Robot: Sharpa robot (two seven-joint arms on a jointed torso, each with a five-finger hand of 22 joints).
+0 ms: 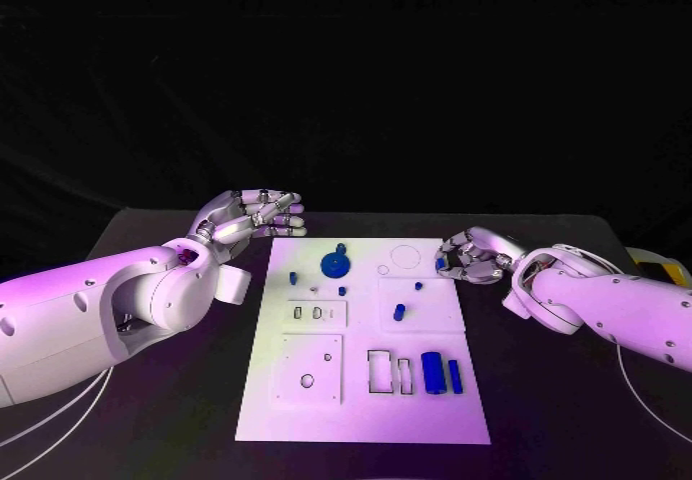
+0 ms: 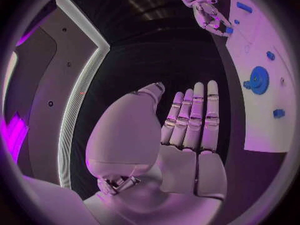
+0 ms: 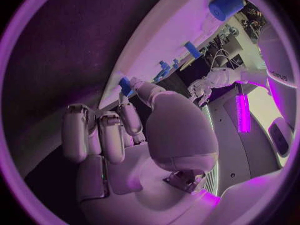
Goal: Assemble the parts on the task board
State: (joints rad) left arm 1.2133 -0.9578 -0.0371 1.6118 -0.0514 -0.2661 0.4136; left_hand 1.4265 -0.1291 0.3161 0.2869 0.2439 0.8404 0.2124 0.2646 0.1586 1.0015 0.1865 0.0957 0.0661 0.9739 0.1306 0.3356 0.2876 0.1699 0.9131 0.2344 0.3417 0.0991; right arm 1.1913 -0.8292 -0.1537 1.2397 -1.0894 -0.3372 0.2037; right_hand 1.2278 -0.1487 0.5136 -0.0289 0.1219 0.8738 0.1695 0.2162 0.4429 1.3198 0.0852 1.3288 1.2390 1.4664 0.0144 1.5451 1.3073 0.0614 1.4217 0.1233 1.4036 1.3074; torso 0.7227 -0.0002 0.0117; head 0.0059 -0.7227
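The white task board [image 1: 361, 400] lies in the middle of the black table. A blue gear [image 1: 335, 264] stands near its far edge, with small blue pegs [image 1: 400, 312] around the middle. A blue cylinder [image 1: 431, 372] and a blue bar [image 1: 454, 376] lie by the near right slots. My left hand [image 1: 253, 215] hovers off the board's far left corner. In the left wrist view, this left hand [image 2: 190, 125] has straight fingers and holds nothing, and the gear [image 2: 257, 80] is beside it. My right hand [image 1: 473, 255] sits at the board's far right edge. Its fingers [image 3: 94, 135] are curled in, with a small blue peg at their tips.
Rectangular slots [image 1: 382, 370] and a square inset plate [image 1: 313, 368] mark the board's near half. A yellow object [image 1: 656, 262] sits at the table's right edge, behind my right arm. Bare black table [image 1: 173, 440] lies left and right of the board.
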